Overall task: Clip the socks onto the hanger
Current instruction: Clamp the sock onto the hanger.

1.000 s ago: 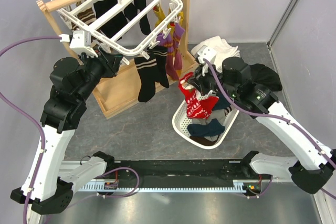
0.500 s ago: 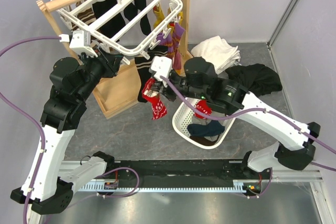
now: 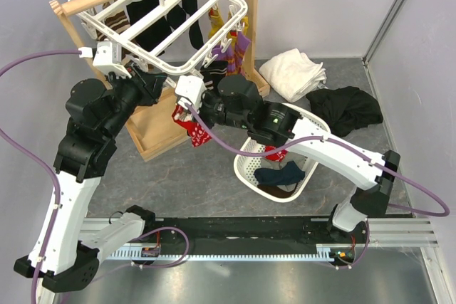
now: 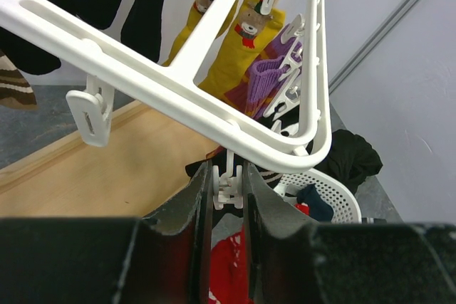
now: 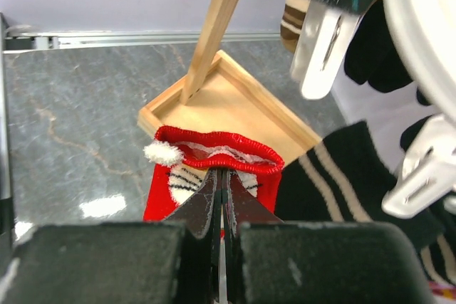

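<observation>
At the 10 o'clock corner of the top view, the hanger [image 3: 187, 69] is seen tilted on the rail of the wooden stand [image 3: 251, 5], with its low rim turned toward 4 o'clock. Under that rim the left gripper [image 3: 158, 82] is raised. Just at its 4 o'clock the red sock [image 3: 192, 132] is held by the right gripper [image 3: 185, 110], hanging over the near corner of the stand's wooden tray [image 3: 153, 149].

Open table [image 3: 192, 176] is left at 6 o'clock of the sock. The white basket [image 3: 246, 170] lies near at 4 o'clock and is not touched by the sock.

Only in the left wrist view is a clip peg [image 4: 229, 191] shown caught between the left fingers [image 4: 201, 201], which are pressed against both its sides. The yellow and purple socks [image 4: 239, 55] are clipped at 12 o'clock of it.

Only in the right wrist view is the pinch made plain: the sock's cuff is nipped between fingers [image 5: 206, 201] closed tight together. A white pom-pom [image 5: 162, 153] is seen at the cuff's 9 o'clock end, and a black striped sock [image 5: 335, 176] hangs at 3 o'clock.
</observation>
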You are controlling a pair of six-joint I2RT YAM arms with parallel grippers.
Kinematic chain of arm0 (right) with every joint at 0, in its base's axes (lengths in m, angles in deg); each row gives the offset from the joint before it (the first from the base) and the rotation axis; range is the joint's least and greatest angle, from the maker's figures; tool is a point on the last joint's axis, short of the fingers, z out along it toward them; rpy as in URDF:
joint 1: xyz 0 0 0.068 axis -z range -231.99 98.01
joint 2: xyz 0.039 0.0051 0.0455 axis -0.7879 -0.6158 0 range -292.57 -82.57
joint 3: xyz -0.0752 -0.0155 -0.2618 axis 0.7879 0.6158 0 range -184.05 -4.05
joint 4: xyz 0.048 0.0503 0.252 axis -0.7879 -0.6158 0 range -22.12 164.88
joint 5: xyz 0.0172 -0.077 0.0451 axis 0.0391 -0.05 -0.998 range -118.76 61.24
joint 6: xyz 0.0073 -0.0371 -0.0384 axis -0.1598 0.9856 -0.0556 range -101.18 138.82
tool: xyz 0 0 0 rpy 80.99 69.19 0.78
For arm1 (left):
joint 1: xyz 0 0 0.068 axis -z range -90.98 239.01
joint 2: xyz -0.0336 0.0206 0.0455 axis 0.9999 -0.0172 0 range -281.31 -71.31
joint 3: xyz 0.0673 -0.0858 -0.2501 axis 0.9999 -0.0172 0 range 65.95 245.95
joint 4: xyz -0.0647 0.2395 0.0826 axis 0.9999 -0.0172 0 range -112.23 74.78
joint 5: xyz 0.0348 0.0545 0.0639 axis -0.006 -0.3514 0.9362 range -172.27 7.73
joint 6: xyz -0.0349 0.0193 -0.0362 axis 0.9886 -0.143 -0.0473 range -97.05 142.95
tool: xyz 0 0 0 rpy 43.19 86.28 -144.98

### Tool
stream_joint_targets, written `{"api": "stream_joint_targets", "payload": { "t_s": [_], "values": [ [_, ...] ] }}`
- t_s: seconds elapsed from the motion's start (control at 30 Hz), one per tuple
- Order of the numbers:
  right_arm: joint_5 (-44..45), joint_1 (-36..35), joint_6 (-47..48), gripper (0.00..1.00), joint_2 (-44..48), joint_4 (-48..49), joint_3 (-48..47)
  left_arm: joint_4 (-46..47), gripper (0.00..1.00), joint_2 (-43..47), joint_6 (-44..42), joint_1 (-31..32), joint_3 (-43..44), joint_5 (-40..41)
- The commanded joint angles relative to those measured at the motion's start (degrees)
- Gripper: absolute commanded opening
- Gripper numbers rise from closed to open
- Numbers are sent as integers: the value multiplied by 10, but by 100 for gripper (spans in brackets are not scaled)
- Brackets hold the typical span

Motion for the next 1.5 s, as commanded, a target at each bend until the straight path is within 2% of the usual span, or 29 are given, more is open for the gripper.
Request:
{"api": "stream_joint_targets", "payload": {
  "t_s": [0.0,0.53,1.03,1.23,1.47],
  "values": [
    [22,-2,25,0,-21,41,-52,3,2,10,13,-1,-1,-20],
    [33,20,20,0,-58,60,-94,4,2,20,-4,-1,-16,-35],
    [9,20,14,0,-48,70,-103,-2,2,20,-16,-2,-19,-25],
    [9,20,12,0,-37,69,-96,-7,2,24,-27,-2,-16,9],
    [0,20,4,0,-34,79,-97,-11,2,22,-25,-2,-18,-3]
  ]
}}
